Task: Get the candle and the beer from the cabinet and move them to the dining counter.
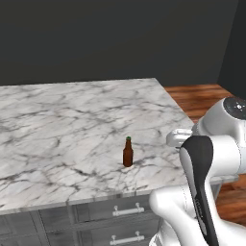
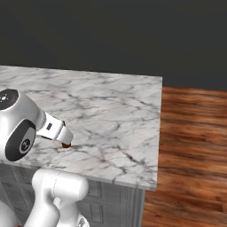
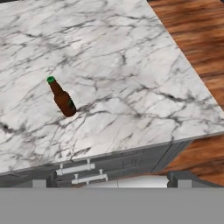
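Note:
The beer [image 1: 128, 153], a small brown bottle with a green cap, stands upright on the dining counter [image 1: 67, 115], near its front edge. In the hand view the beer [image 3: 62, 98] sits left of centre on the marble counter [image 3: 131, 65]. My gripper [image 3: 107, 183] hangs above the counter's front edge, back from the bottle and apart from it. It is open, its two dark fingertips spread wide with nothing between them. In the right base view my white hand hides most of the beer [image 2: 66, 145]. The candle and the cabinet are out of view.
Grey drawers with silver bar handles [image 1: 128, 210] run under the counter's front edge. Wooden floor [image 2: 195, 146] lies past the counter's right end. A dark wall [image 1: 120, 38] stands behind the counter. Broad bare marble spreads around the bottle.

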Tool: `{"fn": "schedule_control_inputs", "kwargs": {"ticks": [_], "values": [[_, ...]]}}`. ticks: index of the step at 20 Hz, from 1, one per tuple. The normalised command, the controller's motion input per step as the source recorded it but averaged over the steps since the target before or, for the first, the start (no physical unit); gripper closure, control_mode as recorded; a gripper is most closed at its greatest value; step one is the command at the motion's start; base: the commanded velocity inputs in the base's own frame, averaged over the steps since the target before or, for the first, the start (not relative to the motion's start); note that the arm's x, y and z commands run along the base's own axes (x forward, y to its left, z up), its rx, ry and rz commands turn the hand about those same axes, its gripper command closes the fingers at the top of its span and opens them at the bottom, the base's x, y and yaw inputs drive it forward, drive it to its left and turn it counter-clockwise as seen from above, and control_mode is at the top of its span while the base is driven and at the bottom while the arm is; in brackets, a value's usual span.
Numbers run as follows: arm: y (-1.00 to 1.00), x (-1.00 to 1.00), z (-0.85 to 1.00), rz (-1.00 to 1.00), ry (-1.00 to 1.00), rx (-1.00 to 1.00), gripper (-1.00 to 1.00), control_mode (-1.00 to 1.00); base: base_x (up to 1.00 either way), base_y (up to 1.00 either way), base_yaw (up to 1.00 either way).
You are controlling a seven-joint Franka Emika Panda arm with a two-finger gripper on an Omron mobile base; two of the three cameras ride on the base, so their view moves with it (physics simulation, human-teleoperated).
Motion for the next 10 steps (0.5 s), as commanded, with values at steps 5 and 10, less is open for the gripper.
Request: {"fn": "schedule_control_inputs", "kwargs": {"ticks": [5,10], "values": [[0.0,0.0,0.0,0.0,0.0,0.0,-1.0,1.0,0.0,0.0,0.0],[0.0,0.0,0.0,0.0,0.0,0.0,-1.0,1.0,-0.25,0.0,0.06]]}}
